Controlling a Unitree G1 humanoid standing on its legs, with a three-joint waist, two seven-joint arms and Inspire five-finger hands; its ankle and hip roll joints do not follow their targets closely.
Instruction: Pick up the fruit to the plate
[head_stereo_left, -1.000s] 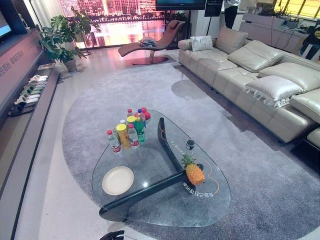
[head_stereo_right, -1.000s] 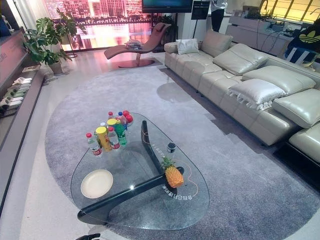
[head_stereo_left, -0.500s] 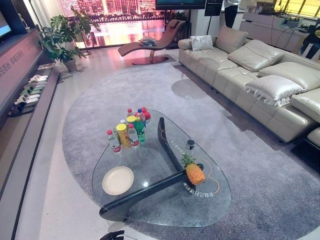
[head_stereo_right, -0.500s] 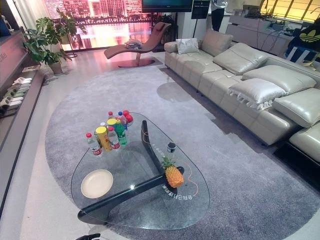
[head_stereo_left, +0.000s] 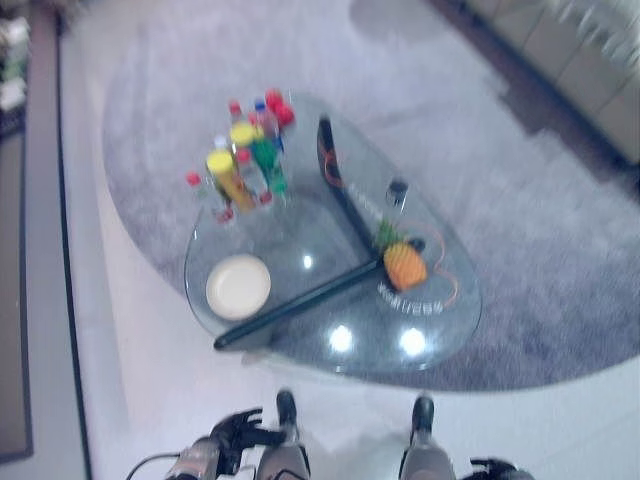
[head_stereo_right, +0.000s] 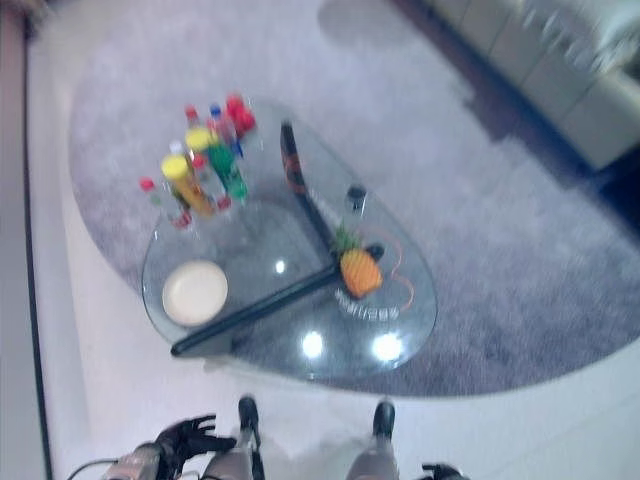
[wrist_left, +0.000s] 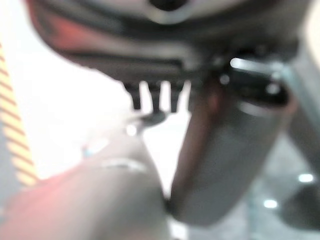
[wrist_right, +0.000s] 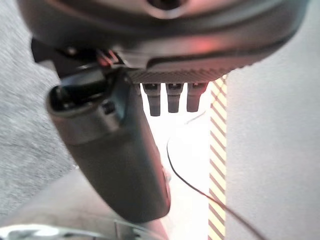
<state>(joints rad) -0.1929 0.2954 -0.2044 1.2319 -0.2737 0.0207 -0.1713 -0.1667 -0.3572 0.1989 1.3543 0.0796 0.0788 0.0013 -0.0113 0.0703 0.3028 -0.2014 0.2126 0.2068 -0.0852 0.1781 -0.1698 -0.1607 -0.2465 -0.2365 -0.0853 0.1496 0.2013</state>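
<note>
Nothing done yet — pineapple (head_stereo_left: 405, 266) sitting centre-right on the glass table (head_stereo_left: 440, 325), plate (head_stereo_left: 238, 286) lying empty centre-left. Left hand (head_stereo_left: 238, 432) hanging bottom-left with fingers spread, holding nothing; right hand (head_stereo_left: 490, 468) bottom-right — fingers straight in its wrist view.

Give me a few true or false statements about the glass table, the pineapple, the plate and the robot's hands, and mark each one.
1. The pineapple lies on the plate. False: it stands on the glass table, apart from the plate, which is bare.
2. The bottles are grouped at the far end of the table. True.
3. The left hand holds the pineapple. False: it hangs low, short of the table, with fingers spread and nothing in it.
4. The plate is on the robot's left side of the table, the pineapple on its right. True.
5. The right hand rests on the table. False: it hangs with straight fingers, touching nothing.
</note>
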